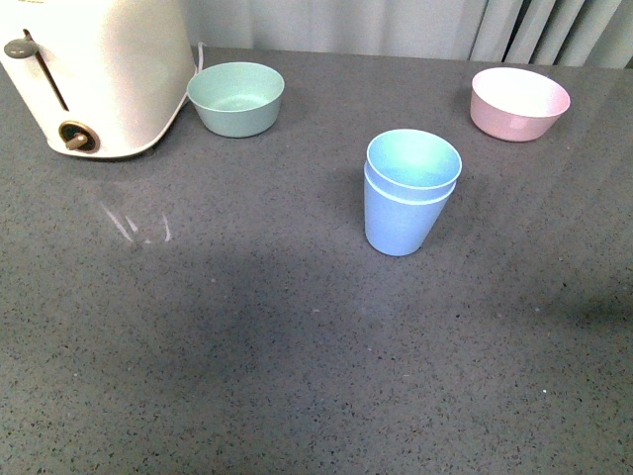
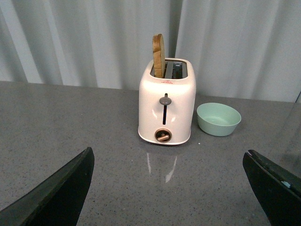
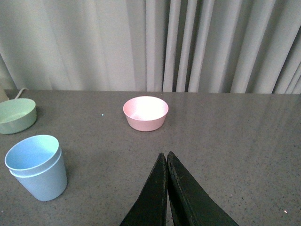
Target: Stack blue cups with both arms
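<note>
Blue cups (image 1: 410,193) sitting nested, one inside the other, upright at mid-table between the mint bowl (image 1: 236,97) and pink bowl (image 1: 519,102); the stack is apparently finished. Left gripper (image 2: 169,188) hanging with fingers wide apart, facing the toaster (image 2: 166,106). Right gripper (image 3: 167,162) resting pressed together on nothing, off to the side of the cups, both arms clear of the stack

You had a dark grey speckled countertop (image 1: 247,376). The stacked blue cups (image 1: 407,193) stood upright just right of centre. The mint green bowl (image 1: 236,97) sat at 11 o'clock, touching nothing visible; white toaster (image 1: 94,69) at 10, pink bowl (image 1: 519,102) at 1.
</note>
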Controlling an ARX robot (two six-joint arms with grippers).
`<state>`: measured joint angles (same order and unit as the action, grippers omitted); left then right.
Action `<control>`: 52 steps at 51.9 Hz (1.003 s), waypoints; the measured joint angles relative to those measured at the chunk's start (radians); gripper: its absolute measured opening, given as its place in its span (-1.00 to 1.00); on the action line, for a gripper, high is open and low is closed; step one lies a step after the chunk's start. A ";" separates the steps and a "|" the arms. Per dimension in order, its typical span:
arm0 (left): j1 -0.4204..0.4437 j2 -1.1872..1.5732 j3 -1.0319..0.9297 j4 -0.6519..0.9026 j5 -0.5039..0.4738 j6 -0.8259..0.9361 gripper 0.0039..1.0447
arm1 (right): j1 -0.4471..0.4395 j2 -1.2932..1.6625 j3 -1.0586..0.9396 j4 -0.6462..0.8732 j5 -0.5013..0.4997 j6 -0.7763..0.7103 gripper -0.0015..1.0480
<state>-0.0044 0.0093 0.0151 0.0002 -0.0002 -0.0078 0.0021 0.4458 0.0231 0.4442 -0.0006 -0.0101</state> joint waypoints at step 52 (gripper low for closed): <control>0.000 0.000 0.000 0.000 0.000 0.000 0.84 | 0.000 -0.438 0.001 -0.442 0.000 0.000 -0.96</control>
<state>-0.0044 0.0093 0.0151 0.0002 -0.0002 -0.0078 0.0017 0.0074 0.0238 0.0025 -0.0002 -0.0101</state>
